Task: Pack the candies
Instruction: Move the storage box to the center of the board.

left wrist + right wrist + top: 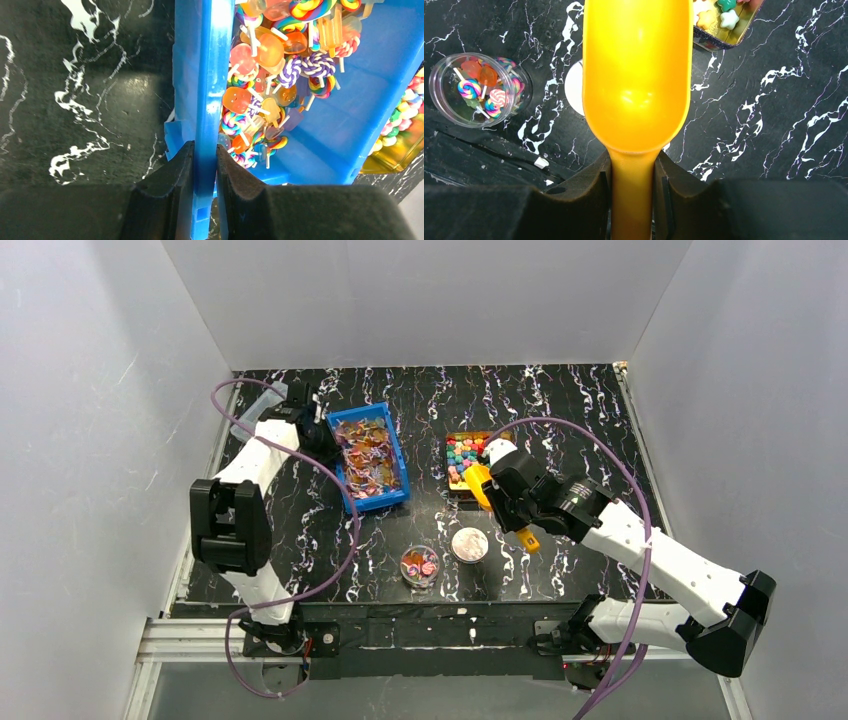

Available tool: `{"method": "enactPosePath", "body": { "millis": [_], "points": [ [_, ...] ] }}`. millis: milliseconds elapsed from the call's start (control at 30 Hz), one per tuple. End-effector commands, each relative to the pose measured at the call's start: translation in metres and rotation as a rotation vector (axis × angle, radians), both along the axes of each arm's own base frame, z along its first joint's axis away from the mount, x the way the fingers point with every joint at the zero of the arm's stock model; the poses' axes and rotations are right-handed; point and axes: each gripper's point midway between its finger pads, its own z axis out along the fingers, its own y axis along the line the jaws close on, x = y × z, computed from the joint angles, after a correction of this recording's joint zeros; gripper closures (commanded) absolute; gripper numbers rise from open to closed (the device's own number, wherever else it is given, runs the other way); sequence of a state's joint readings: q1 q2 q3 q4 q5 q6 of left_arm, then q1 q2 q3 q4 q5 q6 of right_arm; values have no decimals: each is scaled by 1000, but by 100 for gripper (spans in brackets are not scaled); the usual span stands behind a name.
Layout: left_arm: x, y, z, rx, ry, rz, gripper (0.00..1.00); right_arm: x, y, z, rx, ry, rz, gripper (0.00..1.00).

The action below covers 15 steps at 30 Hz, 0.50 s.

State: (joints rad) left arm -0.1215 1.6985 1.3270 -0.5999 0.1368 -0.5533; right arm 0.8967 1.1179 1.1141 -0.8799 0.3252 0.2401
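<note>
Lollipop-style candies fill a blue bin. My left gripper is shut on the bin's left wall. Small rounded candies lie in a gold tray. My right gripper is shut on the handle of an orange scoop, which is empty and hovers just near of the tray. A clear round cup holds a few candies.
A white round lid lies beside the cup near the front edge, partly hidden under the scoop in the right wrist view. White walls enclose the black marbled table on three sides.
</note>
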Motion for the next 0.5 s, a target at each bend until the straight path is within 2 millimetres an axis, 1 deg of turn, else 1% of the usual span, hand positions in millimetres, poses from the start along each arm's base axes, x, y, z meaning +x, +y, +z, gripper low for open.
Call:
{"method": "enactPosePath", "body": {
  "millis": [0,100,133,167,267,367,400,467],
  "points": [
    [28,18,34,38,-90,16,100,2,0,5,26,-19,-6,99],
    [29,17,32,28,-74,3,100,3,-1,6,26,-20,-9,99],
    [29,14,32,11,-71,-5,93,3,-1,6,27,-21,-10,99],
    [28,11,31,-1,-63,-13,80,2,-1,6,28,-22,-12,99],
    [22,12,27,3,-38,-18,70,2,-2,8,35,-23,-13,99],
    [15,15,25,19,-4,-13,57,1,-5,8,24,-24,-19,99],
    [13,16,26,28,3,-14,53,1,-5,7,21,-24,-19,99],
    [8,20,30,47,7,-8,48,1,-5,8,25,-26,-19,99]
  ]
}}
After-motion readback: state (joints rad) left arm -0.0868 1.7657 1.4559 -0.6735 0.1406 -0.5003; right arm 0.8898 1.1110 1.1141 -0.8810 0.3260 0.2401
